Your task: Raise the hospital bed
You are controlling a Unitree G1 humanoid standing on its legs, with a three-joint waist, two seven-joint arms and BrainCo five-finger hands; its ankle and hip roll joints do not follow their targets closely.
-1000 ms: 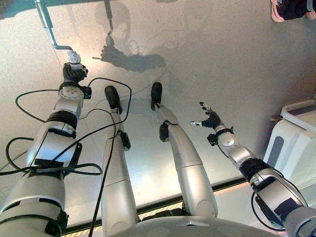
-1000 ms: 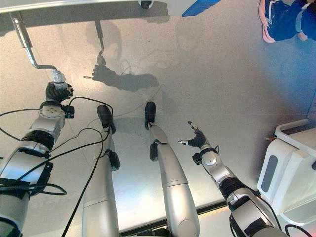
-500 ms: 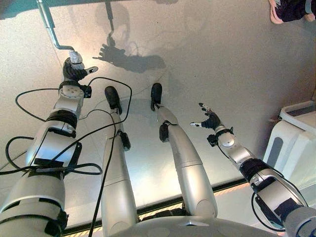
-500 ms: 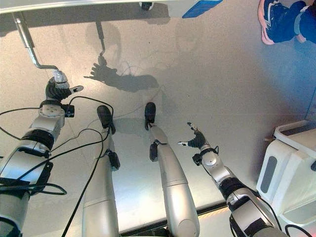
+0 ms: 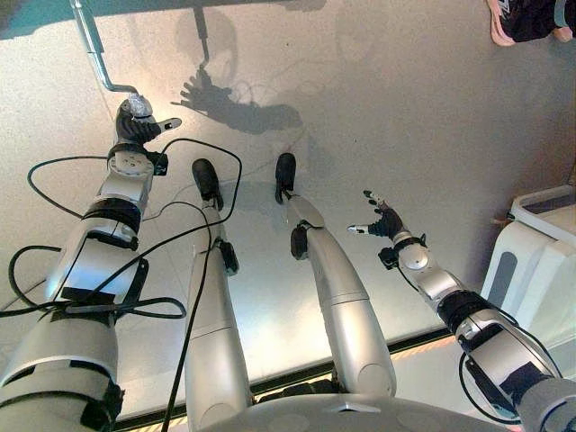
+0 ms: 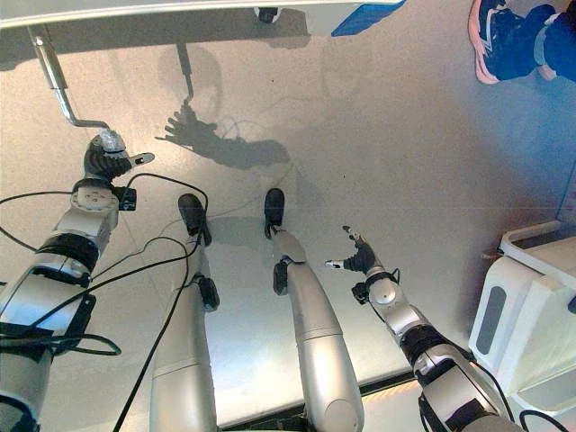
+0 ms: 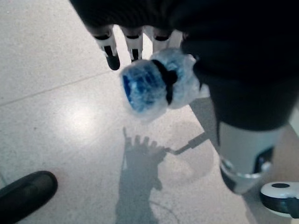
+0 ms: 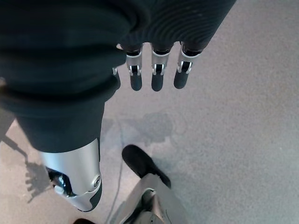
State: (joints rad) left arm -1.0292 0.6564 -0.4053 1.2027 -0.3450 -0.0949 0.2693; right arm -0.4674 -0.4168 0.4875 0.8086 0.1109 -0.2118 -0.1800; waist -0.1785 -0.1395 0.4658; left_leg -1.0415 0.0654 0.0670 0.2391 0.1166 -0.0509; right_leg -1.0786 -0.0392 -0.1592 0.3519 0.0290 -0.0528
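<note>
1. Crank handle (image 5: 137, 103) of the hospital bed is the landmark: a metal crank rod (image 5: 93, 43) runs from the bed frame edge (image 6: 162, 7) above it down to a grip wrapped in clear plastic over blue (image 7: 156, 86).
2. Left hand (image 5: 137, 131) sits right at the crank handle, palm against the grip. Fingers (image 7: 112, 49) are straight and spread, the thumb sticks out sideways, so the hand is released, not clenched on the grip.
3. Right hand (image 5: 385, 221) hangs well apart from the crank handle, over bare floor (image 6: 378, 144). Fingers (image 8: 156, 77) straight and relaxed, holding nothing, idle.
4. Progress, as a judgement: cannot tell how high the bed is, its mattress is out of sight. Grip is not held right now, so either a re-grip between turns or cranking is finished; the pictures do not settle which.
5. Left to do, if the bed is not yet up: close the left hand round the grip and turn the crank again.
6. Containers: a white bin-like unit (image 5: 540, 243) stands far from the crank handle, beyond the right hand; its contents cannot be seen.
7. A person's shoe (image 6: 504, 36) shows well apart from the crank handle, level with the bed frame edge.
</note>
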